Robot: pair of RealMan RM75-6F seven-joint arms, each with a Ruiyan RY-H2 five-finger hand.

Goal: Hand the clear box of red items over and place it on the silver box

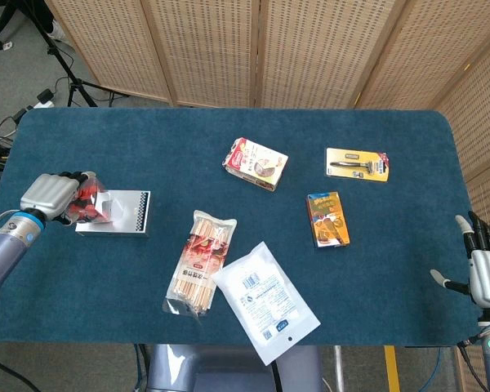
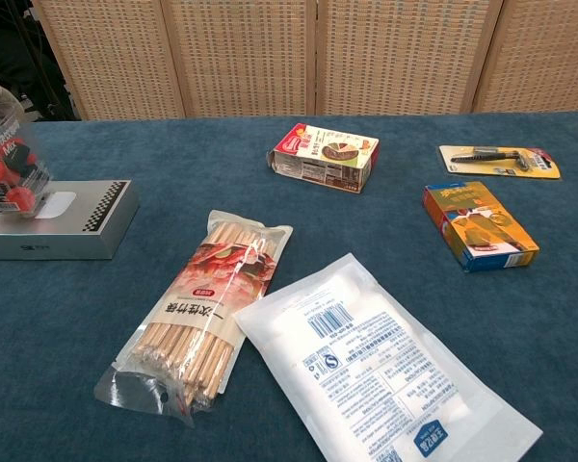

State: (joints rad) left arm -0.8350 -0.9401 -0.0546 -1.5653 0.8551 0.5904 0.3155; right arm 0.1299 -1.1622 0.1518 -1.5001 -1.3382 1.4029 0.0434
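Head view: the left hand (image 1: 51, 194) grasps the clear box of red items (image 1: 88, 204) at the silver box's (image 1: 122, 214) left end. Judgement: centre it further onto the lid, level, before letting go. The right hand (image 1: 483, 273) idles with fingers spread.

Chest view: the clear box (image 2: 10, 171) sits at the silver box's (image 2: 67, 236) left end; contact uncertain, fingers cropped.

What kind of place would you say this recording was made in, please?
Probably an indoor lab or studio: a blue-covered table fenced by wicker screens, with a tripod and cables on the floor.
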